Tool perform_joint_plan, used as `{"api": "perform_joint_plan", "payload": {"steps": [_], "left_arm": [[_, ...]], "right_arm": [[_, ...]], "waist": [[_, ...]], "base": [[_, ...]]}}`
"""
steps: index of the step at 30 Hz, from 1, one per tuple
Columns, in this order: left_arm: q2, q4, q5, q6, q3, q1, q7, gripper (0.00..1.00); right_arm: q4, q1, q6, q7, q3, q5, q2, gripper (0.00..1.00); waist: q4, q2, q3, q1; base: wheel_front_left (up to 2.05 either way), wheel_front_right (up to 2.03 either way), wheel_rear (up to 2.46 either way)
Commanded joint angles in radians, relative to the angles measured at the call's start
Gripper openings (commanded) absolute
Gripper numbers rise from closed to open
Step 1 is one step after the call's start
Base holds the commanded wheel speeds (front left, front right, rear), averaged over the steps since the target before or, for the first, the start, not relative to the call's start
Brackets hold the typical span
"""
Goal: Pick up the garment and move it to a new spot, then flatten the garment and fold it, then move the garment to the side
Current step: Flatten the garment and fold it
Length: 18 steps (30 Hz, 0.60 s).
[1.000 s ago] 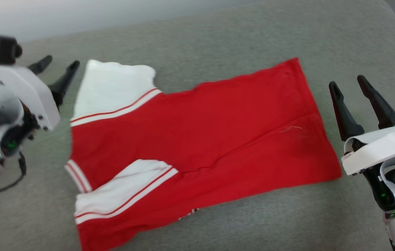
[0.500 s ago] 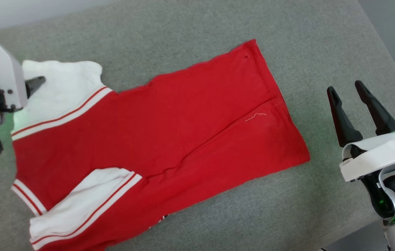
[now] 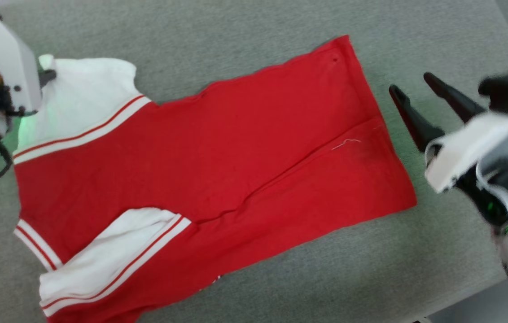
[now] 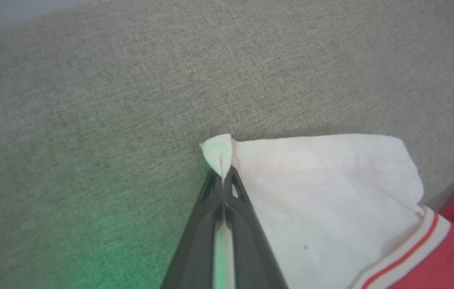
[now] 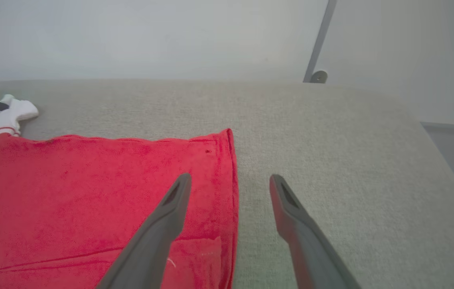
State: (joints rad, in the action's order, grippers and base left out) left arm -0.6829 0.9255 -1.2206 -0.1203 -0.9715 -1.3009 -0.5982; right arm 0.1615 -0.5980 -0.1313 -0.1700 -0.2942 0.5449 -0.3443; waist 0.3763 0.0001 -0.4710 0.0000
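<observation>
Red jersey shirt (image 3: 218,166) with white sleeves and striped trim, spread flat on grey upholstery (image 3: 281,27). Left end effector (image 4: 223,176) clamped shut on the far white sleeve corner (image 4: 217,151). Right end effector (image 5: 230,180) wide open, beside the shirt's hem end.

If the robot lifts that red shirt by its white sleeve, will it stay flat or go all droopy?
Probably droopy: the garment is thin, creased cloth, and its sleeve corner bunches where the left gripper pinches it. It likely feels light. It may drag, not slide, on the rough grey cushion.
</observation>
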Motion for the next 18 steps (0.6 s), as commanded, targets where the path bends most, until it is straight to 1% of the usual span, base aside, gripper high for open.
{"api": "perform_joint_plan", "payload": {"steps": [1,6,10,14,18], "left_arm": [[0.023,0.007,0.009,-0.003,-0.016,0.016,-0.004,0.0],[0.052,-0.017,0.014,-0.011,-0.027,-0.018,0.012,0.0],[0.076,-0.057,0.013,-0.011,-0.041,-0.039,0.026,0.0],[0.104,-0.103,0.002,-0.012,-0.061,-0.046,0.048,0.0],[0.11,-0.15,-0.005,-0.012,-0.085,-0.046,0.076,0.0]], "right_arm": [[0.035,-0.048,0.001,-0.064,-0.018,0.025,-0.014,1.0],[0.167,-0.228,0.001,-0.292,-0.075,0.097,-0.035,1.0],[0.275,-0.346,0.001,-0.427,-0.101,0.134,-0.046,1.0],[0.373,-0.416,0.001,-0.5,-0.125,0.15,-0.062,1.0],[0.446,-0.463,0.001,-0.487,-0.151,0.131,-0.073,1.0]], "waist": [[-0.021,-0.0001,-0.014,0.0],[-0.069,-0.0001,-0.051,0.0],[-0.119,-0.0001,-0.081,0.0],[-0.176,-0.0001,-0.104,0.0],[-0.212,-0.0001,-0.117,0.0]], "base": [[0.0,0.0,0.0],[0.0,0.0,0.0],[0.0,0.0,0.0],[0.0,0.0,0.0],[0.0,0.0,0.0]]}}
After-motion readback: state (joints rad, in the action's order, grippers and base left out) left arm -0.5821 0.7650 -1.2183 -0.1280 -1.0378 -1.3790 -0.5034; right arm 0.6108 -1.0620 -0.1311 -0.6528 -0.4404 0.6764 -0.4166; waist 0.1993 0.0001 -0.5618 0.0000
